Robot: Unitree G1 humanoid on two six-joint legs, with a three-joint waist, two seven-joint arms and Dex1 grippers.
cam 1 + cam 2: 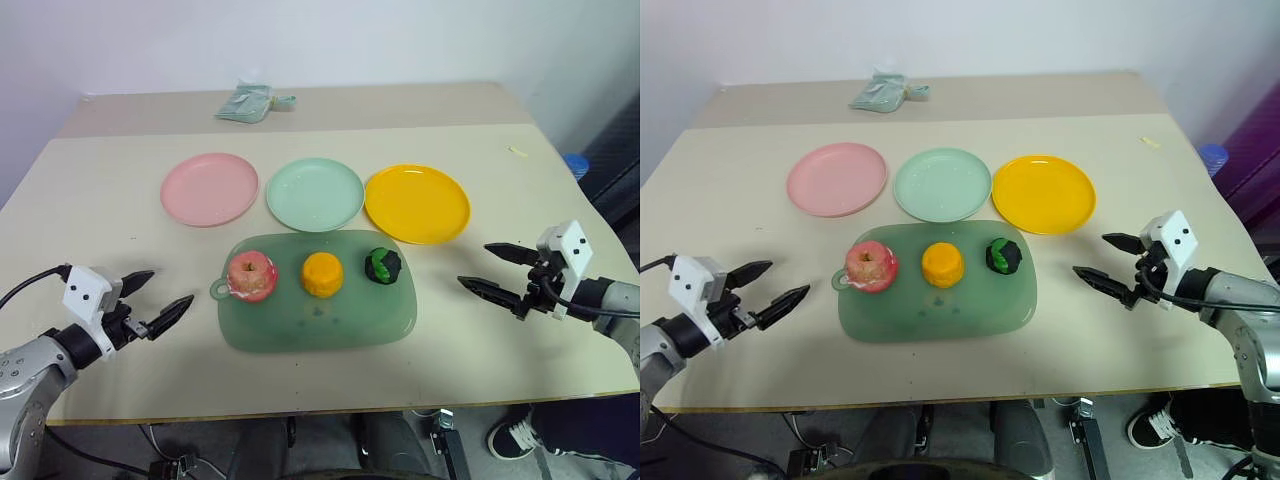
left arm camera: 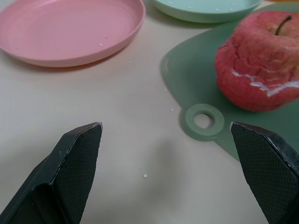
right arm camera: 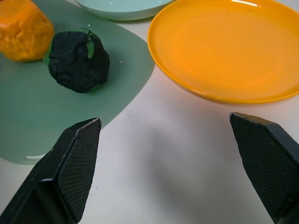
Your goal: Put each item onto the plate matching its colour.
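You have a beige table in front of you, and three round plates stand in a row a little above the centre of the frame: the pink plate at the left, the mint green plate in the middle, the yellow-orange plate at the right. All three plates are bare.

Just below them, in the centre of the frame, lies the translucent green board, its loop handle pointing to the left. On the board you see the three toy foods in one line: the pink-red apple at the left, the orange one in the middle, the dark green and black one at the right. They are apart from each other.

Your left gripper is at the lower left of the frame, above the table, with the fingers spread wide and nothing between them. Your right gripper is at the right edge, also spread wide and holding nothing. Both are well apart from the board.

A small pale teal cloth bundle lies at the top of the frame, near the far edge of the table.
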